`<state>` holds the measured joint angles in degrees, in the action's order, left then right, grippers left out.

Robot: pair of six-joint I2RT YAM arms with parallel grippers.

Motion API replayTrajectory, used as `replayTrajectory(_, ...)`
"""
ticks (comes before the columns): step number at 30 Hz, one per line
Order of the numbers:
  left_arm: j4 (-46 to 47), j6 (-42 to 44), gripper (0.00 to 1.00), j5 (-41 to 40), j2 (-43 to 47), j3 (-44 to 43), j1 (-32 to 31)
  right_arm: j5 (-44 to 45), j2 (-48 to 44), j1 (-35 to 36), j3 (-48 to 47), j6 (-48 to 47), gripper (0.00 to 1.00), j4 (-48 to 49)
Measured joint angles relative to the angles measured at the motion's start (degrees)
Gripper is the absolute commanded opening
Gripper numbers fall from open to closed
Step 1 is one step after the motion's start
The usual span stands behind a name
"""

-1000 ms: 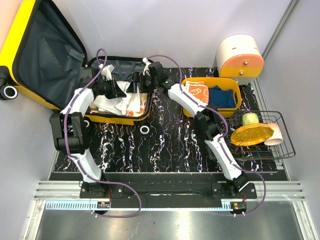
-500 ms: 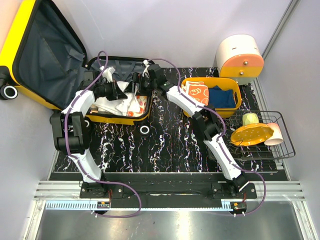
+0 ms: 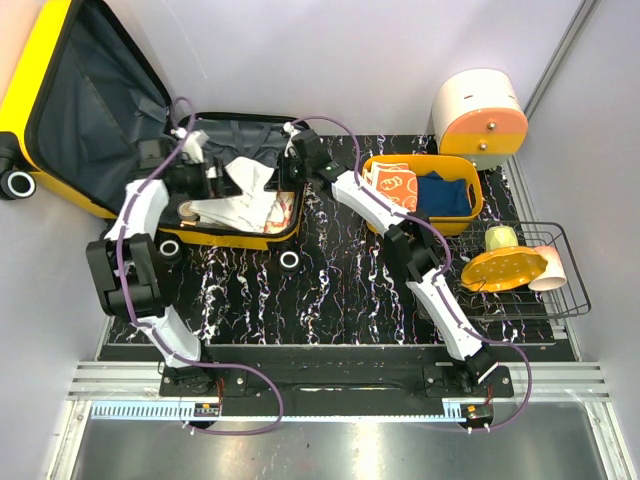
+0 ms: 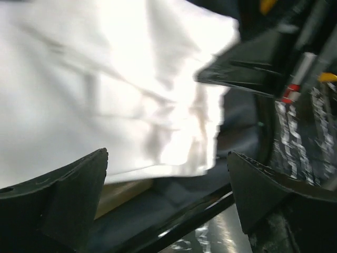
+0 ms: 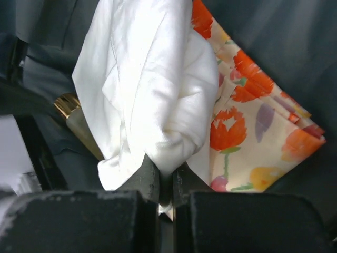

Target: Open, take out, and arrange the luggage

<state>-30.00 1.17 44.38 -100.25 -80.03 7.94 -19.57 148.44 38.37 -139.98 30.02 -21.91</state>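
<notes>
While tight on white cloth [image 5: 152,95] (beside luggage [image 3: 238,240] rim), right hand [image 5: 166,182].

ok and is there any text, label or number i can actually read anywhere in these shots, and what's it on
No text is readable in any view.
Tick marks on the scale strip at the near edge: any numbers are too small to read.
The small tags by that strip: too small to read.
The floral cloth and white cloth in the luggage: no lettering.
</notes>
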Motion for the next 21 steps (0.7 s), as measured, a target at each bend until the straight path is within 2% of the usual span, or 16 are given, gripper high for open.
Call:
replayTrajectory(5,-5.3,5.3,0.95,-7.4,0.3,-9.1,7.5,3.8,-0.2,0.3,-3.3,-10.0,0.0,-5.0)
replayTrajectory(10,-7.8,7.1,0.86,-11.9,-4.1,-17.2,7.7,6.7,-0.8,0.4,-3.3,-17.5,0.0,-8.0)
replayTrajectory(12,-8.2,7.3,0.81,-12.4,-6.4,-17.6,7.4,7.9,-0.8,0.4,-3.3,-19.4,0.0,-8.8)
replayTrajectory(19,-11.4,7.3,0.78,-13.1,-15.4,-17.7,6.9,12.2,-0.8,0.4,-4.8,-24.4,0.0,-10.8)
replayTrajectory(21,-11.8,6.9,0.75,-13.0,-16.9,-18.0,6.7,12.7,-0.7,0.4,-4.9,-24.9,0.0,-10.8)
